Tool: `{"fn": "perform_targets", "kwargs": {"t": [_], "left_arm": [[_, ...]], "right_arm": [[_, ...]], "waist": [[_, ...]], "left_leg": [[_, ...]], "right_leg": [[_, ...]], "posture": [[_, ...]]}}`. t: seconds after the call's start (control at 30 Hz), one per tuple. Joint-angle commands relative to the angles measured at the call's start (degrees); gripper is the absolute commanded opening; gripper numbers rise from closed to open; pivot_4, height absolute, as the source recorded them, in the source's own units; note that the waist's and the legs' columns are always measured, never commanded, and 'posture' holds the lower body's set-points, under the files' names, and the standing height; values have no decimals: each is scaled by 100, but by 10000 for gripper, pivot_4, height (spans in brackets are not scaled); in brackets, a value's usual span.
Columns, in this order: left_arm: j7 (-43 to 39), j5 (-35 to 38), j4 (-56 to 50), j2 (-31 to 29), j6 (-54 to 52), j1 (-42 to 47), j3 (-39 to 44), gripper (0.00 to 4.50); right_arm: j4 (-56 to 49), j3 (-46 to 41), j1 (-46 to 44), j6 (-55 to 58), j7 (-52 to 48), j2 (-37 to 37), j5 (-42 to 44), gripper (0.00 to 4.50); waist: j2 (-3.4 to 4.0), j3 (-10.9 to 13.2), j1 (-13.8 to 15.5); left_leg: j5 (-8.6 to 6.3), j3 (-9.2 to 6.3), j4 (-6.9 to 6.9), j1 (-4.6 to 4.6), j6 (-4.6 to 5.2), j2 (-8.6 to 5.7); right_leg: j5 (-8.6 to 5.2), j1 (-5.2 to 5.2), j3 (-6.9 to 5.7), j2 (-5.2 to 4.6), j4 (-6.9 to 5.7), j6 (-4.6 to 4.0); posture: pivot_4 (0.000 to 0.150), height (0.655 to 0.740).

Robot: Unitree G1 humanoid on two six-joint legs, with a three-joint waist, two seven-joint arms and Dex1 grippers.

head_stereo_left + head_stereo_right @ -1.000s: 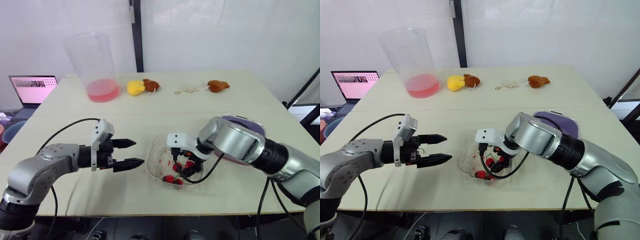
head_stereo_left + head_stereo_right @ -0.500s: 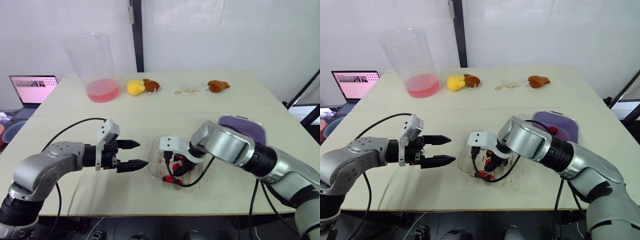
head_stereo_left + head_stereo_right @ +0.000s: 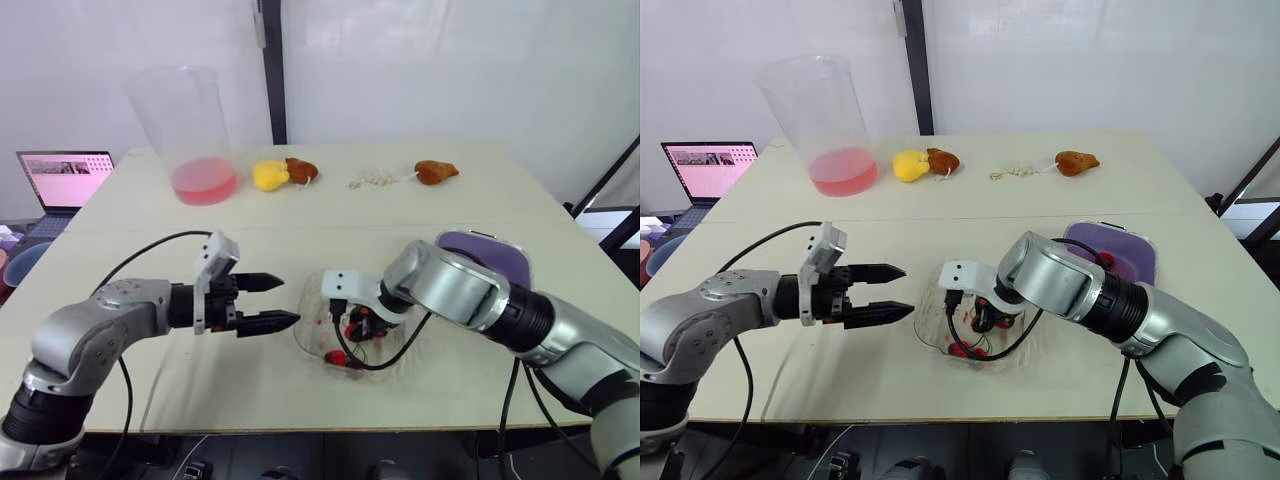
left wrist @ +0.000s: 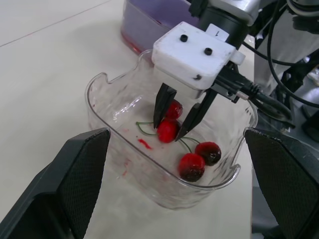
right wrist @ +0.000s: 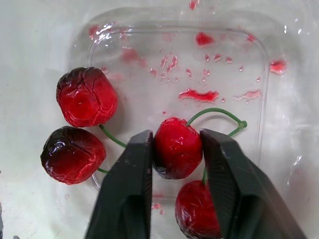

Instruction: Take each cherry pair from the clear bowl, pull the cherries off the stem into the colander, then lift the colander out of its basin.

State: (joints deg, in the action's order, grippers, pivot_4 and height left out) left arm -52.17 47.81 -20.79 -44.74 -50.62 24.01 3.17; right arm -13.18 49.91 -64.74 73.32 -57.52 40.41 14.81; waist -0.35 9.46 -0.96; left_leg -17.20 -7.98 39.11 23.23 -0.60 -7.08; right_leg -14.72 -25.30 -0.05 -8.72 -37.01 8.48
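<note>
The right end effector (image 5: 176,142) reaches down into the clear bowl (image 4: 102,87), its two black fingers closed on a single cherry (image 5: 177,152). The left end effector (image 3: 278,302) hangs over the table (image 3: 330,215) just left of the bowl, fingers spread and gripping nothing. At the far left of the table stands a tall clear beaker (image 3: 190,130) with pink liquid in its bottom, and a laptop (image 3: 65,178) sits beyond the left edge. A purple colander (image 3: 492,252) rests on the table behind the right arm, near the bowl. The bowl sits close to the front edge. A curved green stem (image 5: 222,112) links the gripped cherry to a second cherry (image 5: 197,213) just beside it. A bright red cherry (image 5: 86,96) and a dark cherry (image 5: 72,155) lie together nearby. Red juice smears (image 5: 202,94) mark the bowl's floor.
</note>
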Motion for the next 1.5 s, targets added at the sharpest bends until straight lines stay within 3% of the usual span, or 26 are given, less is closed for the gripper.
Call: {"fn": "perform_targets", "kwargs": {"t": [0.03,0.37,0.6,0.67,0.77,1.23,1.43,1.5], "left_arm": [[-40,-26,-32,-24,145,19,179,45000],[-89,-133,-8,-114,253,-61,216,45000],[-114,-141,11,-143,261,-112,210,45000],[-123,-145,32,-125,253,-94,181,45000],[-158,-154,78,-109,250,-33,129,45000],[-178,-259,171,-38,253,206,74,45000],[-180,-373,214,0,321,269,34,45000],[-196,-386,220,11,323,257,28,45000]], "right_arm": [[-42,-198,-173,-102,-62,-73,-25,15805],[599,-251,-353,-339,6,-630,-212,15805],[214,-559,-399,205,-139,-481,97,15805],[65,-546,-402,357,-116,-387,114,21547],[47,-546,-365,446,39,-365,57,33939],[-113,-184,-11,323,118,-33,-22,33939],[-96,-154,7,264,178,-18,-89,12855],[-106,-173,2,271,178,-25,-78,12855]], "waist": [[0,0,-2],[0,0,-5],[0,0,-12],[0,0,-8],[0,0,-5],[0,0,-9],[0,0,-5],[0,0,-7]], "left_leg": [[0,0,0,0,0,0],[0,0,0,0,-1,0],[0,0,0,0,-1,0],[0,-1,0,0,-1,0],[0,-1,0,0,-1,0],[0,0,-1,1,-1,1],[0,0,0,1,-1,-1],[0,0,0,1,-1,0]], "right_leg": [[0,0,0,0,0,0],[0,-1,0,0,-3,0],[0,-2,0,0,-3,0],[0,-2,0,1,-3,0],[0,-1,0,0,-4,0],[0,-3,0,1,-4,0],[0,-2,0,-1,-4,0],[0,-2,0,0,-4,0]], "posture": [[1500,7400],[1500,7400],[1500,7400],[1500,7400],[1500,7400],[1500,7400],[1500,7400],[1500,7400]]}}
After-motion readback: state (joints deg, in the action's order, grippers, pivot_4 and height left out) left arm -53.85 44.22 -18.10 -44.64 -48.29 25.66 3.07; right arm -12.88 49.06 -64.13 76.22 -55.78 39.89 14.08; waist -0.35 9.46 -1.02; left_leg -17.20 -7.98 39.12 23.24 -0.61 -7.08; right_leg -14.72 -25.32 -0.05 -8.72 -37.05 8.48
